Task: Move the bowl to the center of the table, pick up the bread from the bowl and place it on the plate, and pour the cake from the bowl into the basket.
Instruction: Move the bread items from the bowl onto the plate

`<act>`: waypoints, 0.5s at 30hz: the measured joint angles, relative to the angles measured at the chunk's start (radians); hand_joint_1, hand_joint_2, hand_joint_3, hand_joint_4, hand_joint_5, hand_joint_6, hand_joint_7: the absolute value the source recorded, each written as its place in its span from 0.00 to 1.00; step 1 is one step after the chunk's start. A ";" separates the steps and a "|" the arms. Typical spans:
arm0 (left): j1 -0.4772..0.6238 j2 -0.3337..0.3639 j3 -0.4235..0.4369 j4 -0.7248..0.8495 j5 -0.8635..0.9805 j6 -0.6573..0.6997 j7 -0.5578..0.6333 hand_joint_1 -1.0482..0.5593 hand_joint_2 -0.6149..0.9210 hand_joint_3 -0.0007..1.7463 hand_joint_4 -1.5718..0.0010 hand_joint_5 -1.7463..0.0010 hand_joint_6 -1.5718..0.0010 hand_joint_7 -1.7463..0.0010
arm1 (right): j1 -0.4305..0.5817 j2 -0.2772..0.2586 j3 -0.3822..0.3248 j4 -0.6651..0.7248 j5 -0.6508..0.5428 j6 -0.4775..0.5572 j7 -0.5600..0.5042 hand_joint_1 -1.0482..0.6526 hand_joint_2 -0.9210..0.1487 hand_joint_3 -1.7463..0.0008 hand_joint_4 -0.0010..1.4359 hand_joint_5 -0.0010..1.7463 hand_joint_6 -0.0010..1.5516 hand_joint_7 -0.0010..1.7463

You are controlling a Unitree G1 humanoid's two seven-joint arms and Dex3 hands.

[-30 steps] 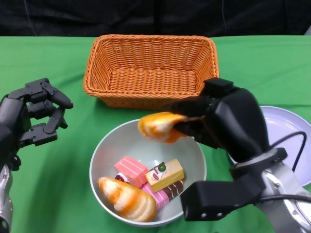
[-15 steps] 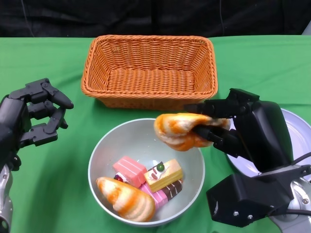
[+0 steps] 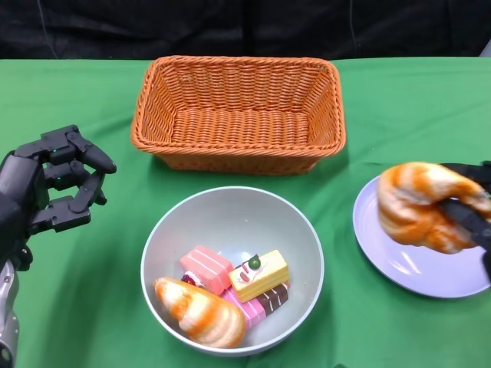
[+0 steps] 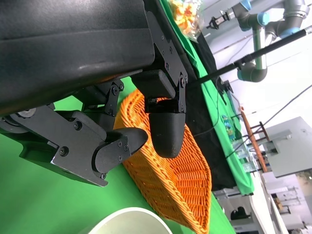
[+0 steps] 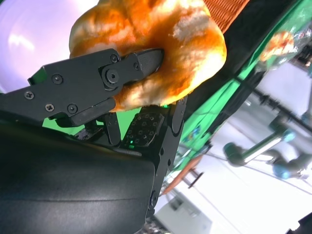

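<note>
Your right hand (image 3: pixel 476 218) grips a bread roll (image 3: pixel 420 205) over the plate (image 3: pixel 418 268) at the table's right side; the wrist view shows its fingers (image 5: pixel 92 80) clamped around the roll. Your left hand (image 3: pixel 46 188) holds nothing, fingers closed, above the green cloth (image 3: pixel 77 307), left of the bowl (image 3: pixel 230 222); the bowl sits mid-table, just in front of the basket (image 3: pixel 238 111); inside it lie a second roll (image 3: pixel 201 313) and the cake pieces (image 3: pixel 238 282), touching one another.
</note>
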 measured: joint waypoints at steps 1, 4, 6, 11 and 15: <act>0.000 0.001 0.000 0.000 0.000 0.000 0.000 0.63 0.83 0.52 0.54 0.08 0.52 0.25 | 0.001 -0.001 -0.010 0.005 0.011 0.004 0.005 0.53 0.00 0.95 0.54 0.78 0.72 0.12; 0.000 0.002 0.000 0.001 0.000 0.000 0.000 0.62 0.83 0.52 0.53 0.08 0.52 0.25 | 0.006 -0.001 -0.038 0.014 0.045 0.041 0.020 0.52 0.00 0.94 0.54 0.76 0.71 0.13; 0.000 0.004 0.000 0.003 0.000 0.000 0.000 0.63 0.83 0.53 0.53 0.08 0.52 0.26 | 0.005 -0.001 -0.048 0.014 0.064 0.086 0.036 0.52 0.00 0.94 0.52 0.75 0.71 0.13; -0.001 0.005 0.000 0.014 0.001 0.000 0.000 0.63 0.83 0.53 0.53 0.08 0.52 0.26 | -0.006 -0.016 -0.053 0.015 0.068 0.229 0.072 0.51 0.00 0.95 0.51 0.70 0.69 0.13; -0.001 0.007 0.001 0.017 0.001 0.000 0.000 0.62 0.82 0.54 0.53 0.08 0.52 0.26 | -0.045 -0.037 -0.061 0.037 0.104 0.323 0.123 0.52 0.00 0.93 0.50 0.74 0.69 0.14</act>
